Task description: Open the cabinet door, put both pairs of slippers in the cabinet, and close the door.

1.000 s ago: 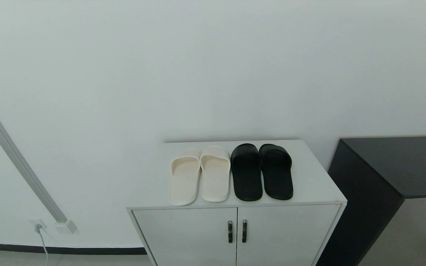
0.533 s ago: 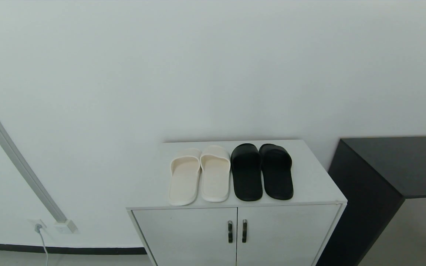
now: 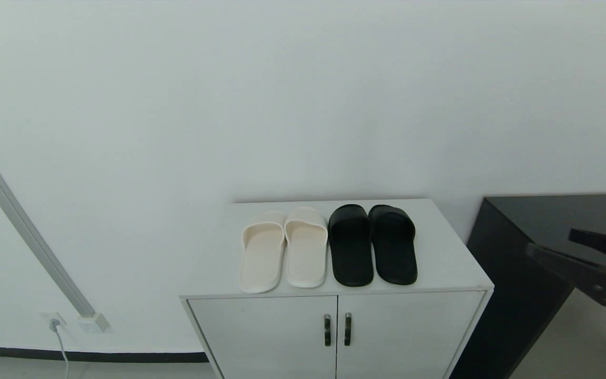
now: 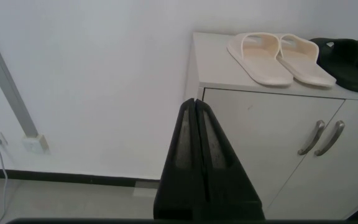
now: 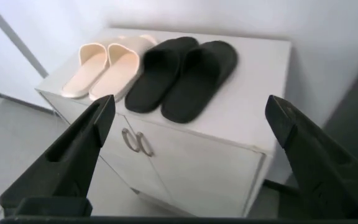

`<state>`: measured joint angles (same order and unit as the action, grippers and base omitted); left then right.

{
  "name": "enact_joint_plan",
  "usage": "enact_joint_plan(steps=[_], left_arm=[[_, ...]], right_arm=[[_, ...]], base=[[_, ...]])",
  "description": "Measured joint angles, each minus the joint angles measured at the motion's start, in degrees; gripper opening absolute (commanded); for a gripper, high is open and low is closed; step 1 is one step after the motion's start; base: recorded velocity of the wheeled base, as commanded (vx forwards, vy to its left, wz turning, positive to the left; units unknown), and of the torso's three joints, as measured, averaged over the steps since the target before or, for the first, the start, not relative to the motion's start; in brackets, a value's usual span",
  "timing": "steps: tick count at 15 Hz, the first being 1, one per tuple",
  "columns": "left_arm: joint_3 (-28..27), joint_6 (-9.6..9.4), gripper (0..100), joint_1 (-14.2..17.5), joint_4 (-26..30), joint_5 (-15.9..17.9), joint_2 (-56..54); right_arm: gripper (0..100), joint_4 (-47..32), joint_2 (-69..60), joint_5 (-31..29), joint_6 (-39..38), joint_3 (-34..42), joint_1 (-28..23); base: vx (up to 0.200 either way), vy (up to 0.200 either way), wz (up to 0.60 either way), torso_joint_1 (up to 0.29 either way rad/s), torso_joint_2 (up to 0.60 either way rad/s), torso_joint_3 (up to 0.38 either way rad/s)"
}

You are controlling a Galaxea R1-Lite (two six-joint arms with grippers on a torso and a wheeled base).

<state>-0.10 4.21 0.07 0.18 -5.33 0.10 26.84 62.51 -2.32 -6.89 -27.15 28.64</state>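
A white two-door cabinet (image 3: pixel 455 263) stands against the wall with both doors shut, its two handles (image 3: pixel 336 329) side by side at the middle seam. On its top lie a cream pair of slippers (image 3: pixel 282 250) and, to their right, a black pair of slippers (image 3: pixel 374 245). My right gripper (image 3: pixel 550 239) is open, off to the right of the cabinet at about the height of its top. It faces the black pair (image 5: pixel 182 74) and the cream pair (image 5: pixel 107 65), with the right gripper (image 5: pixel 190 104) spread wide. My left gripper (image 4: pixel 196 106) is shut and empty, low and left of the cabinet (image 4: pixel 260 118).
A black desk (image 3: pixel 545 221) stands close against the cabinet's right side. On the left wall a grey conduit (image 3: pixel 19 221) slants down to an outlet with a plugged cable (image 3: pixel 53 321). Bare floor lies left of the cabinet.
My right gripper has risen into the head view from the lower right. The slippers and cabinet doors have not moved.
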Motion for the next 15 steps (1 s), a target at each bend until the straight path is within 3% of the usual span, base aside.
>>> enact_joint_plan(steps=[6, 11, 15], left_arm=[[0.0, 0.0, 0, 0.0, 0.0, 0.1, 0.0], [0.0, -0.05, 0, 0.0, 0.0, 0.1, 0.0], [0.0, -0.09, 0, 0.0, 0.0, 0.1, 0.0]], right_arm=[[100, 4.9, 22.4, -17.3, -5.1, -14.6, 14.4], [100, 5.2, 38.1, -29.8, -9.6, -24.6, 16.9], [100, 5.3, 47.0, -32.8, -11.6, -29.6, 16.4]], base=[[0.0, 0.0, 0.0, 0.0, 0.0, 0.0], [0.0, 0.0, 0.0, 0.0, 0.0, 0.0], [0.0, 0.0, 0.0, 0.0, 0.0, 0.0]])
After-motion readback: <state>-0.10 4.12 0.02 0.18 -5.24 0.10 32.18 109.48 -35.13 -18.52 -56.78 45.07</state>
